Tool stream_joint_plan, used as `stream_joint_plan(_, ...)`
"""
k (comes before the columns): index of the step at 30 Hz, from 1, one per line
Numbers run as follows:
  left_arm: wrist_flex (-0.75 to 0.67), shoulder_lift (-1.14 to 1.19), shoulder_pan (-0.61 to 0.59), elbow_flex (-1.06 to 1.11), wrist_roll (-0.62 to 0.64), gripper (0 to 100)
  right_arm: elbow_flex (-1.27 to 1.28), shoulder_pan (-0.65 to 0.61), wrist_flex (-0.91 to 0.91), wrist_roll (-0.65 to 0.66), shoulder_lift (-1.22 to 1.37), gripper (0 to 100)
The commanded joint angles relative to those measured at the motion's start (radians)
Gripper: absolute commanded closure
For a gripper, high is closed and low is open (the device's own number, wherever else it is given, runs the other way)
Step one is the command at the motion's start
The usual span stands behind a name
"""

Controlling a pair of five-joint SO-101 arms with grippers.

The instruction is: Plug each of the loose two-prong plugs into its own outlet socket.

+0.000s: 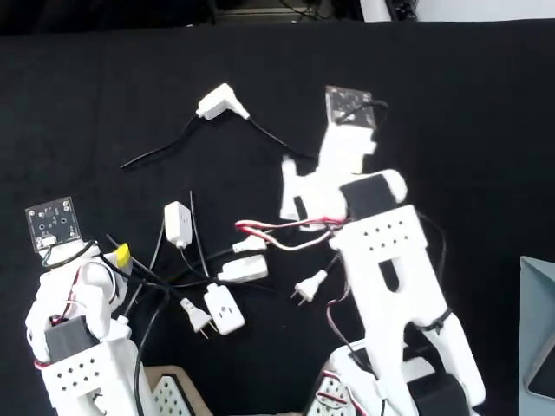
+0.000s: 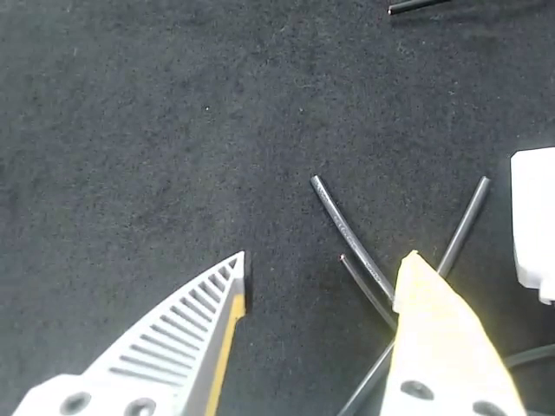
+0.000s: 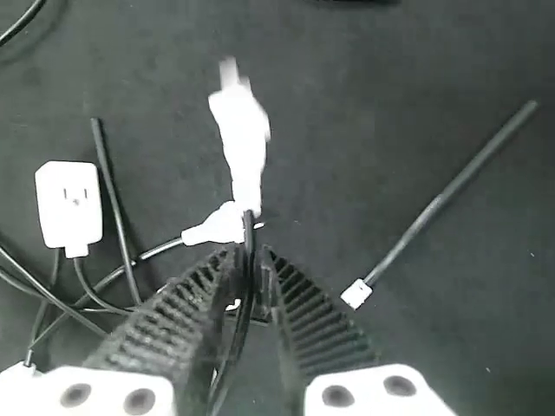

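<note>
The white two-prong plug (image 3: 240, 130) dangles just beyond the right gripper (image 3: 250, 253), whose jaws pinch its black cord (image 3: 249, 227), not its body. An outlet socket (image 3: 68, 204) lies to the left. The plug will likely swing, so regrip nearer the body, and let the left gripper (image 2: 325, 260), jaws open at near left, steady the socket.

High cam: fixed, overhead, well back, looks down on the whole black table (image 1: 468, 113); arm bases at its near edge. L wrist cam: sits behind left gripper (image 2: 326, 256), v. close to the cloth, facing down. R wrist cam: behind right gripper (image 3: 249, 251), farther off the cloth, cord (image 3: 247, 227) pinched in it. Overlap: both wrist patches lie within high view; high + R wrist share white outlet sockets (image 1: 177, 224).
</note>
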Motion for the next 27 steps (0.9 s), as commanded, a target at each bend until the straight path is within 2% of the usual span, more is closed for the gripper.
stream_joint_plan(1,0.005,-0.009,-0.005,-0.024,0.000,72,-0.002,0.029,0.034,-0.017,-0.045,85.1)
stream_joint_plan(3,0.005,-0.009,-0.005,-0.024,0.000,72,-0.005,0.029,0.068,-0.017,-0.061,78.9)
stream_joint_plan(5,0.003,-0.009,-0.005,-0.024,0.000,72,-0.005,0.029,0.087,-0.009,-0.082,77.3)
stream_joint_plan(8,0.002,-0.009,-0.005,-0.024,0.000,72,-0.001,0.032,0.092,0.023,-0.113,79.8)
stream_joint_plan(13,0.002,-0.009,-0.005,-0.022,0.000,72,0.001,0.035,0.087,0.204,-0.159,83.8)
stream_joint_plan(16,-0.003,-0.009,-0.004,-0.015,0.000,72,0.007,0.037,0.091,0.379,-0.163,85.1)
stream_joint_plan(21,-0.003,-0.009,-0.004,-0.012,0.000,72,0.116,0.110,0.064,0.660,-0.163,85.3)
stream_joint_plan(27,-0.018,-0.009,-0.004,-0.008,0.000,72,0.300,0.233,-0.106,1.191,-0.163,85.4)
